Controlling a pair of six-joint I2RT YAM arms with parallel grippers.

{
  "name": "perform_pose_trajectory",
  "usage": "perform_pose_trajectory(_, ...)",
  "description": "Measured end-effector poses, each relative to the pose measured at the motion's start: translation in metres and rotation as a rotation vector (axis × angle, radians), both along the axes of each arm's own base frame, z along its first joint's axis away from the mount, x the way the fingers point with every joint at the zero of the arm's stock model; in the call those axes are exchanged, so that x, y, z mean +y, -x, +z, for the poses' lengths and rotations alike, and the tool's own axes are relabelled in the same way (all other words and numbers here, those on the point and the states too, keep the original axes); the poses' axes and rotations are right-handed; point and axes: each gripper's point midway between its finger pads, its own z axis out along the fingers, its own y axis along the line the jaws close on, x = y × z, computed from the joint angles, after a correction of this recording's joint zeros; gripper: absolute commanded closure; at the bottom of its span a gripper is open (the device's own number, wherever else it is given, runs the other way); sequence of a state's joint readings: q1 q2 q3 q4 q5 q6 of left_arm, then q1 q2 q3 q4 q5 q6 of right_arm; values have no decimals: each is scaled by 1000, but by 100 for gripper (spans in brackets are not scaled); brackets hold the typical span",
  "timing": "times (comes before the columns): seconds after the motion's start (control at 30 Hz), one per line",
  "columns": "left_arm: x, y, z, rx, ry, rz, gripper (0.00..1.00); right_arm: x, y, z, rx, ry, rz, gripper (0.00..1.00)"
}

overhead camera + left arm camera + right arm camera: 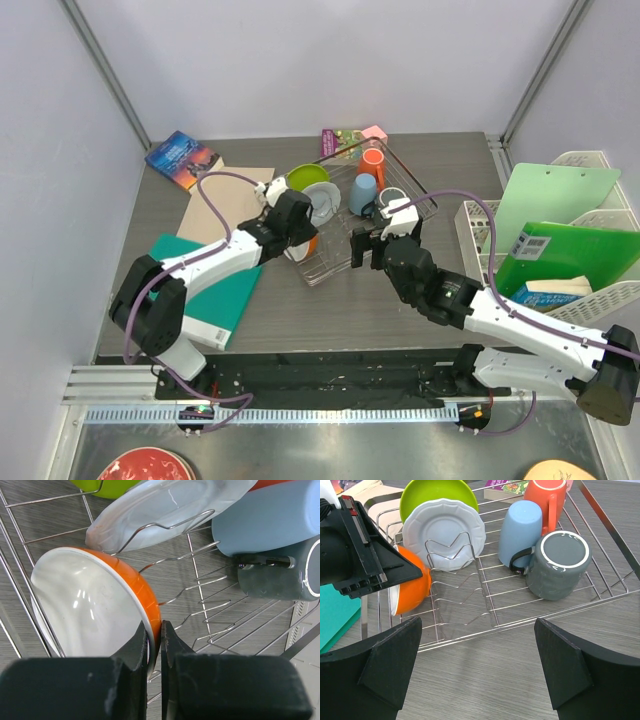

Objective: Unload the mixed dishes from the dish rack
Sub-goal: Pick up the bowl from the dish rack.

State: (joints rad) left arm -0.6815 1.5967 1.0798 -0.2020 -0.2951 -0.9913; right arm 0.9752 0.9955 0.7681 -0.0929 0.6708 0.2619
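Observation:
The silver wire dish rack (400, 232) (485, 625) (210, 605) holds a lime-green plate (436, 495) (306, 177), a pale blue-white plate (445, 532) (170, 505) (322, 204), a white bowl with orange outside (412, 590) (85, 605) (312, 244), a light blue cup (520, 530) (362, 193) (265, 522), a dark grey mug (559, 565) (280, 577) and an orange mug (547, 495) (373, 160). My left gripper (155, 632) (297, 243) is shut on the bowl's rim at the rack's left end. My right gripper (477, 652) (362, 250) is open and empty just outside the rack's near edge.
A teal book (215, 290) and brown cardboard (225, 205) lie left of the rack. A blue book (182, 158) and a colourful book (345, 142) lie at the back. White lattice baskets (570, 240) with green folders stand at the right.

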Motion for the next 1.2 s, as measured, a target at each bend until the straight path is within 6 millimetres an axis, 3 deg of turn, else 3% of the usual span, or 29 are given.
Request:
perform_pose_trajectory(0.3,9,16,7,23,-40,-56,99,0,1,-1,5,1,1,1)
perform_pose_trajectory(0.43,12,24,27,1,-24,-101,99,0,1,-1,5,0,1,0)
perform_pose_trajectory(0.57,8,25,62,-79,39,-154,100,0,1,-1,6,-3,1,0)
perform_pose_trajectory(0.67,10,24,73,-108,56,-165,100,0,1,-1,7,-6,0,0)
perform_pose_trajectory(0.77,10,21,66,-104,68,-170,100,0,1,-1,8,-9,0,1)
perform_pose_trajectory(0.93,12,26,35,-47,81,-196,100,0,1,-2,11,-9,-2,1)
perform_pose_trajectory(1.0,9,27,35,-58,111,-218,100,-1,2,-1,12,-11,-3,0)
perform_pose_trajectory(1.1,6,27,46,-106,190,-268,100,-3,4,1,11,-17,-3,0)
perform_pose_trajectory(1.2,2,27,78,-182,297,-333,100,-6,5,6,4,-34,-6,0)
